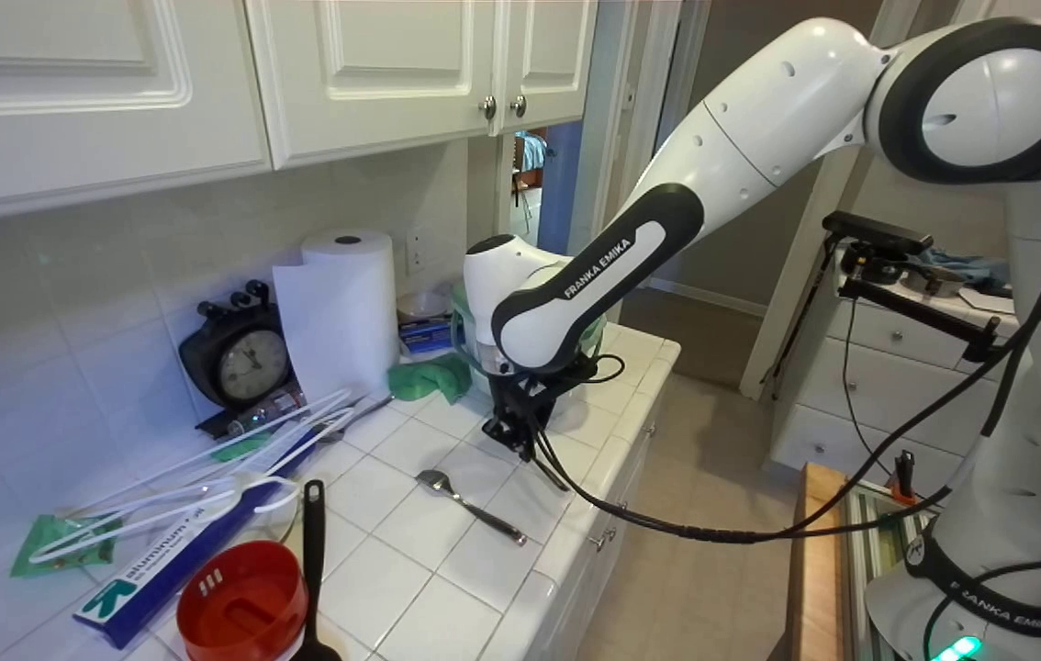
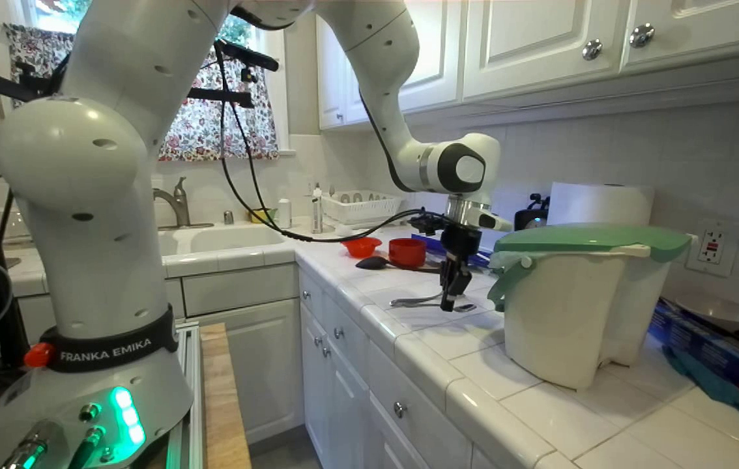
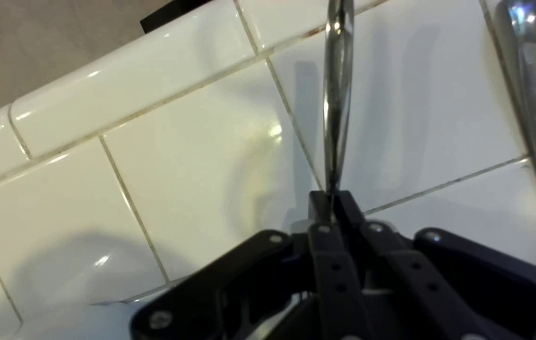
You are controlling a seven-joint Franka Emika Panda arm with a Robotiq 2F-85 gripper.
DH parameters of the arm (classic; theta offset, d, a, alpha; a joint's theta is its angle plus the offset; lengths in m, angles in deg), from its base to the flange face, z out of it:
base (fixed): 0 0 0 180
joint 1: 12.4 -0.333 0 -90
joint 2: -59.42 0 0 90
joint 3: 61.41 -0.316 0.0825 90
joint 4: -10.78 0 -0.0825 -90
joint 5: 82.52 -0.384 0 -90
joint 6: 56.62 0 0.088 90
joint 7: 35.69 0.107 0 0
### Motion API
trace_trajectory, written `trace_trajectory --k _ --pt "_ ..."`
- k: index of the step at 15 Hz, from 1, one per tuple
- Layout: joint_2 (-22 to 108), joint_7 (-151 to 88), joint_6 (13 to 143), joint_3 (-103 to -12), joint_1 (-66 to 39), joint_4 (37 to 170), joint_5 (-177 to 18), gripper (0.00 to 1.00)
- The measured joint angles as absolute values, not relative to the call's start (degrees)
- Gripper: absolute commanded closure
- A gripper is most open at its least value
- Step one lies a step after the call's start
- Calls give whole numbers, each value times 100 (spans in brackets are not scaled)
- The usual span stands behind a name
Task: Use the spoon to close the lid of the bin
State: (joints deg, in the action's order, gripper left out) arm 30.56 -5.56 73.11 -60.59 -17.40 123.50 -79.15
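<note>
The white bin [image 2: 565,319] stands on the tiled counter in an exterior view, beyond the gripper toward the camera. Its green lid [image 2: 594,236] lies across the top, roughly level; I cannot tell whether it is fully down. In an exterior view the arm hides most of the bin. My gripper [image 3: 332,203] is shut on a metal spoon [image 3: 337,85] at its narrow neck. The handle points toward the counter's front edge; the bowl is hidden in the wrist view. In both exterior views the gripper [image 1: 523,448] [image 2: 449,303] is low over the tiles; contact is unclear.
Another metal utensil, seemingly a spoon [image 1: 470,508], lies beside the gripper. A red cup [image 1: 240,606], black ladle [image 1: 313,542], foil box [image 1: 199,542], hangers and a paper towel roll [image 1: 355,303] are along the wall side. A green cloth [image 1: 433,375] lies by the bin.
</note>
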Motion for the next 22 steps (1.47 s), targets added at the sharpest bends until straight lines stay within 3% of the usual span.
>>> trace_trajectory --k 22 --pt "2896 -1231 7334 -5979 -1705 12331 -8274 96"
